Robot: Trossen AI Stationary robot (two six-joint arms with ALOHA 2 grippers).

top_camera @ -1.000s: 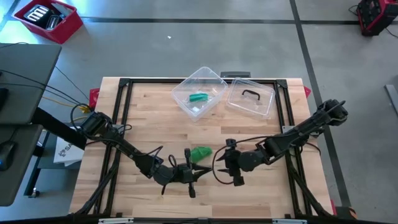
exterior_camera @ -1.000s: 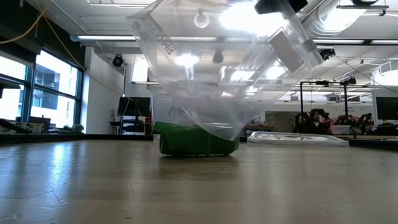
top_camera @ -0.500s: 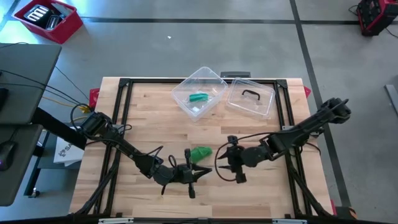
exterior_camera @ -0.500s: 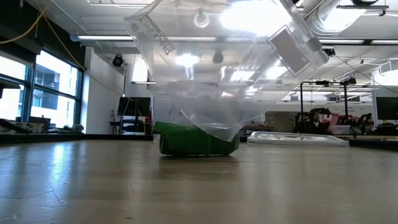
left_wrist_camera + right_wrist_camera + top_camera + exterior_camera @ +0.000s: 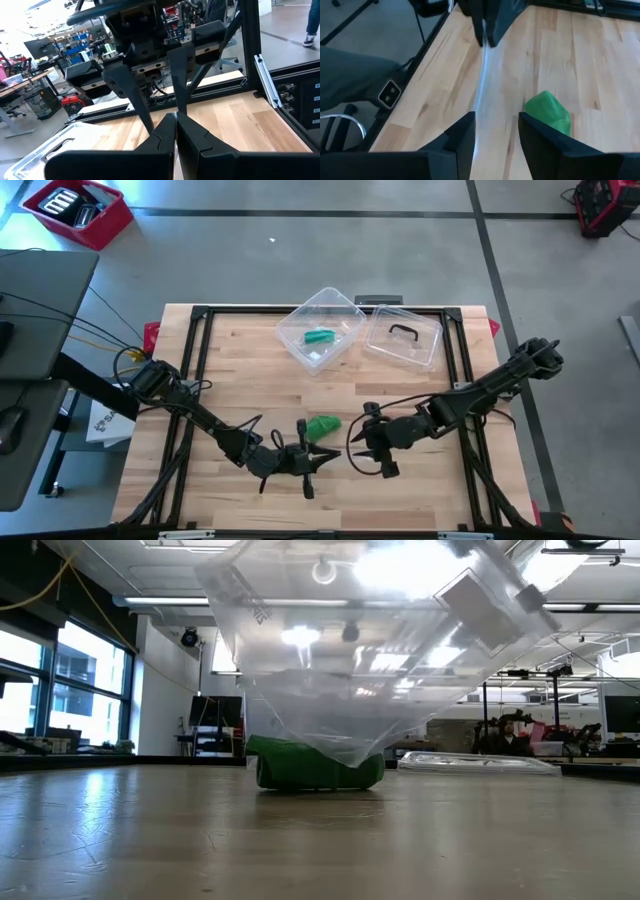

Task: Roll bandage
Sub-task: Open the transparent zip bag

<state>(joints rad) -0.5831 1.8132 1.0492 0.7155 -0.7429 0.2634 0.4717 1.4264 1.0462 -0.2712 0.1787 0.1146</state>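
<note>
A clear plastic zip bag [image 5: 350, 660] hangs between my two grippers over the near middle of the table. My left gripper [image 5: 322, 461] is shut on it. My right gripper [image 5: 358, 445] faces the left one with its fingers apart, and the bag's film [image 5: 482, 85] runs in between them. A green bandage roll [image 5: 322, 426] lies on its side on the wood just beyond the grippers. In the low view the bag's lowest point [image 5: 360, 755] hangs in front of the bandage [image 5: 318, 768]; whether they touch I cannot tell. My left gripper pinches an edge of the clear bag [image 5: 175, 116] between its two shut fingers. The fingers lie level and come from the table's left side. The bag hangs below and beyond the fingers, clear of the table. My right gripper has the film beside one finger [image 5: 465, 132]; I cannot tell whether it touches.
An open clear container [image 5: 322, 328] with a green thing inside stands at the far middle. Its lid [image 5: 403, 340] lies to the right of it. A black frame [image 5: 200, 360] borders the table. Bare wood lies near the front edge.
In the low view the bag's upper right part, the one with the zip slider, has swung up and toward the right. The bag now spreads wider. Its lowest point has stayed in front of the bandage.
</note>
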